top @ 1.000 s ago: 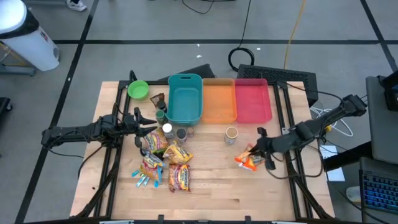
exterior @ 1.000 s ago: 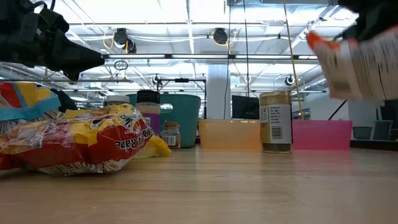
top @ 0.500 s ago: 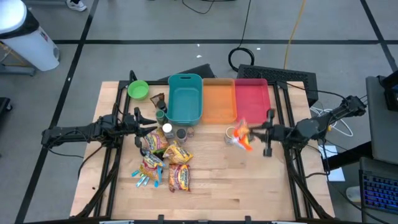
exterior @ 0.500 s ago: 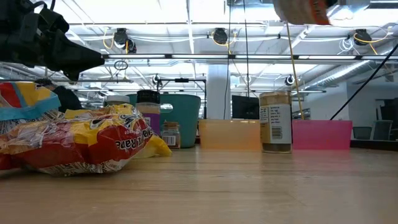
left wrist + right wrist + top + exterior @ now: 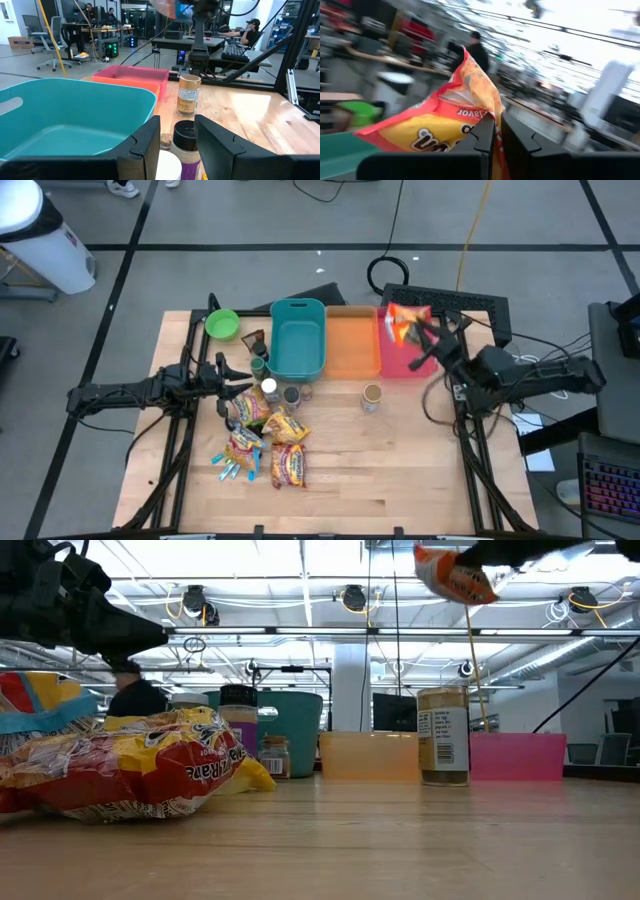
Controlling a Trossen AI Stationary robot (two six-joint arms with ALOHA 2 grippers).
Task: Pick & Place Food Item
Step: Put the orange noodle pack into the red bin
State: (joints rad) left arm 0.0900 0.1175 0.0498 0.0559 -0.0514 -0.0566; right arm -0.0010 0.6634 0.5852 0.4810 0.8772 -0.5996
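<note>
Hanging from the right gripper (image 5: 418, 332) — jaws pinching its edge — the orange snack bag (image 5: 403, 323) sits over the pink bin (image 5: 407, 360), ready for release there.

Open workshop hall, bright overhead and busy behind.

Grey floor (image 5: 250, 220) crossed by dark tape lines, a black cable coil (image 5: 392, 272) lying just beyond the wooden bench (image 5: 400, 480). Ceiling strip lights (image 5: 300, 565) glare over white pipes and beams. Far back: an office chair (image 5: 52, 47), desks with computers, and a person in a cap (image 5: 248, 31) seated at a desk on the right.
</note>
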